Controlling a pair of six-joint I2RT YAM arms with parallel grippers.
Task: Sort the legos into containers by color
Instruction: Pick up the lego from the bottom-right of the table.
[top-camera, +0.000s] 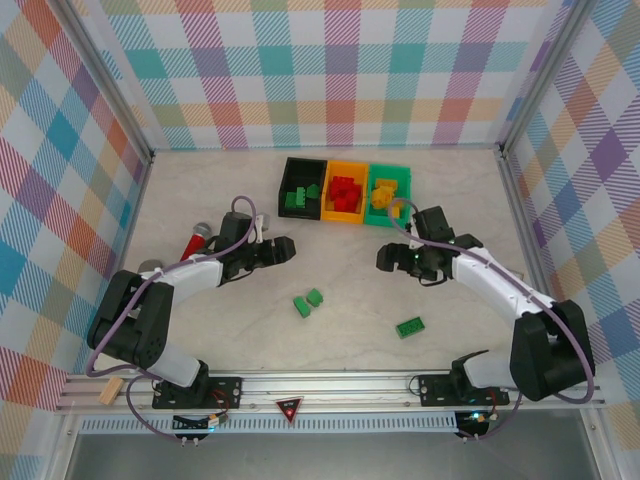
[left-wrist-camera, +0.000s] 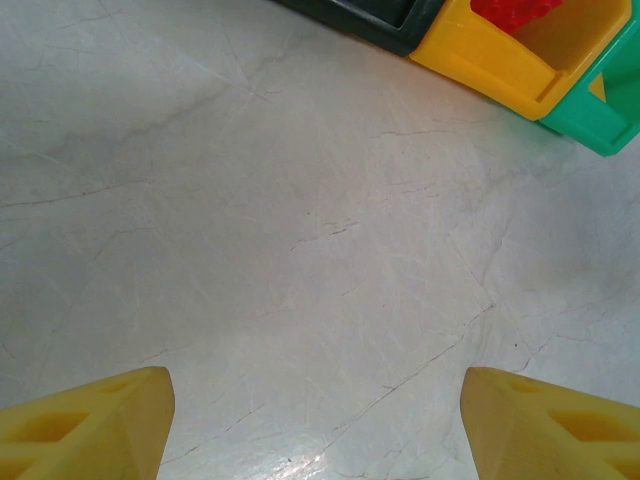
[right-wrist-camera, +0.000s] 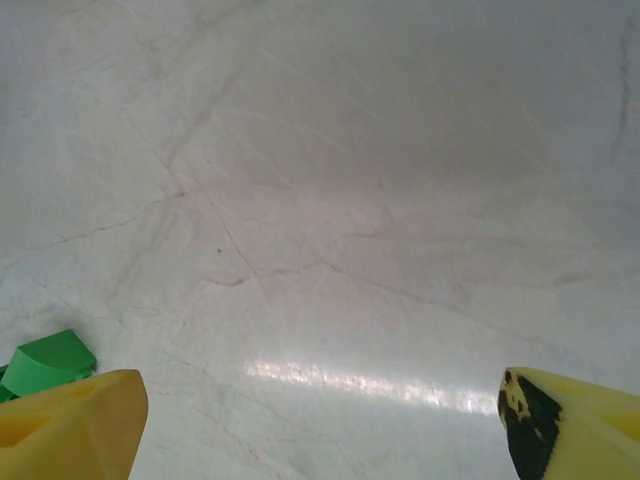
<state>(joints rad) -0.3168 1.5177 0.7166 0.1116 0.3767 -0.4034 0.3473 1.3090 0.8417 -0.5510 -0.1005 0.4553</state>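
Your left gripper (left-wrist-camera: 315, 390) has its jaws wide, nothing between them, above bare table (left-wrist-camera: 250, 220); the bins (left-wrist-camera: 480, 62) sit at the upper right of its view. Your right gripper (right-wrist-camera: 320, 390) is equally wide and empty, a green brick (right-wrist-camera: 45, 362) at that view's lower left. Seen from above, three green bricks (top-camera: 410, 326) lie loose below the bins.
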